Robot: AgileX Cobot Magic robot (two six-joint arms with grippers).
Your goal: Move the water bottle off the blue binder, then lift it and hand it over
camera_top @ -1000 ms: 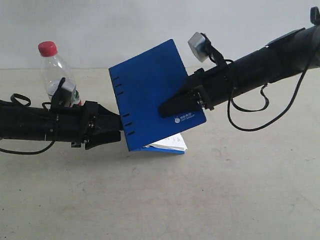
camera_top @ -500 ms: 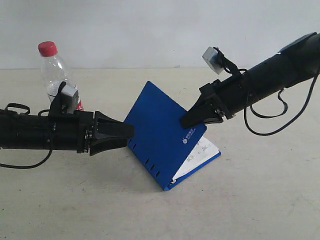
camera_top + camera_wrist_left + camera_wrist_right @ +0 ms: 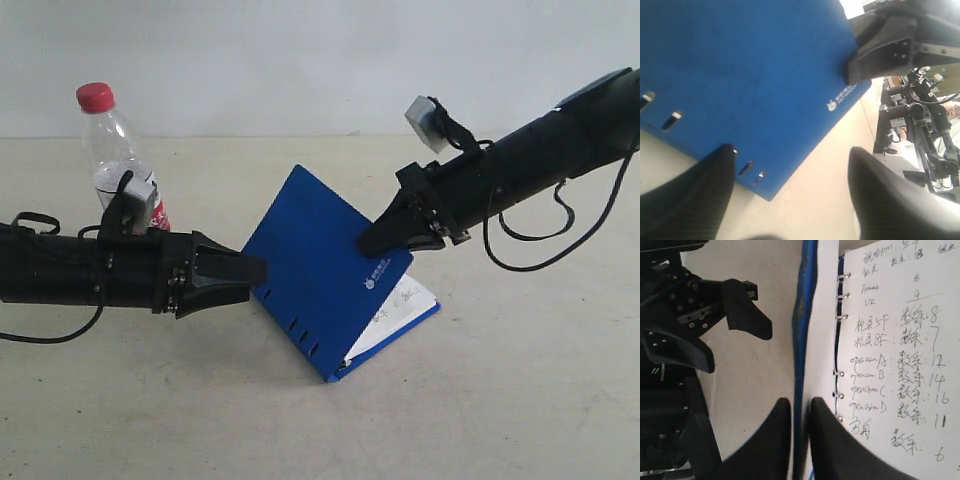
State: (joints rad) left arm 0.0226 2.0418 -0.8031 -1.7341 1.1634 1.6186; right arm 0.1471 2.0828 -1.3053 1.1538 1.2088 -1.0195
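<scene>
The blue binder (image 3: 320,275) has dropped onto beige tabletop (image 3: 480,400), white wall (image 3: 300,60) behind.

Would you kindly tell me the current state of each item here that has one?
water bottle: upright, capped, standing off the binder.
blue binder: cover raised, tilted, pages showing.
left gripper: open, holding nothing.
right gripper: shut on the blue binder's cover.

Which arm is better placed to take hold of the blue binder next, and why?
Left, probably: the left gripper is open, its jaws beside the blue binder's slotted edge. The right gripper is shut on the cover, holding it tilted.
</scene>
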